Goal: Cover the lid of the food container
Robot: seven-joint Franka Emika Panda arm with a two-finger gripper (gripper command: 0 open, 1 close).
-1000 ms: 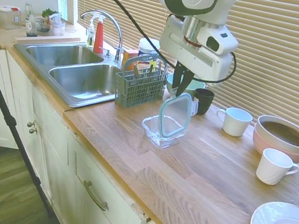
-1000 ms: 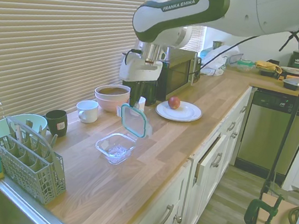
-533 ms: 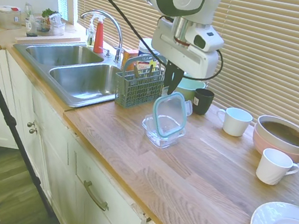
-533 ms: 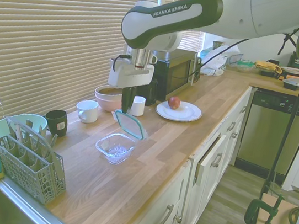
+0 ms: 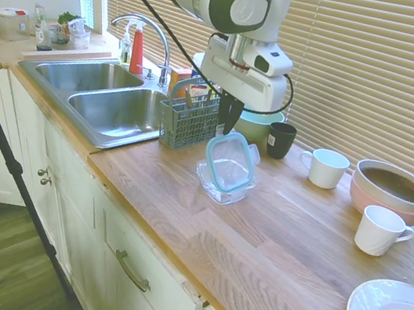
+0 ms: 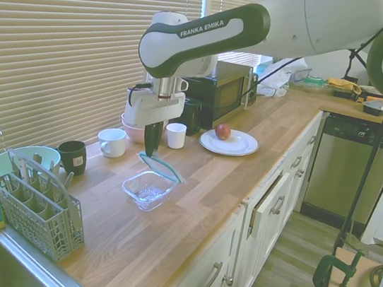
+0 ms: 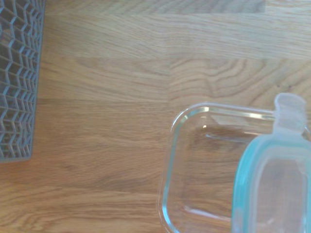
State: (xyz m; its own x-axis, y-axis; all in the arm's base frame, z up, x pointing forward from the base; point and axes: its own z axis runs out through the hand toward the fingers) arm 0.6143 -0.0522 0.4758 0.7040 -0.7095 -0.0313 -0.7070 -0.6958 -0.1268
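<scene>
Wooden countertop [image 5: 287, 248] runs along a wall of closed slatted blinds, with a double steel sink [image 5: 105, 98] at one end and a dishwasher front visible at the other in the second exterior view. Around the middle of the counter's depth sits the food container [image 6: 147, 189], clear and open, with nothing visible inside. The lid [image 5: 230, 161] hangs tilted over it, its teal rim low above the container's far side, and the wrist view shows one corner of it overlapping the container's rim. The gripper [image 6: 152, 140] has its fingers closed on the lid's upper edge.

Just beside the container, toward the sink, stands a grey cutlery basket [image 5: 192, 119]; behind it a mint-green bowl [image 6: 25, 160] and a dark cup [image 5: 280, 139]. Further along are a white mug [image 5: 324, 167], a pink bowl [image 5: 392, 190] and another white mug [image 5: 378, 230], then a white plate [image 6: 229, 142] bearing a small red fruit. Nothing stands between the lid and the container.

A red spray bottle [image 5: 138, 48] stands behind the faucet. The plate is cut off at the first exterior view's corner. Items tucked in the basket are too small to identify. "FRANKA EMIKA" reads along the arm's dark band in the second exterior view.
</scene>
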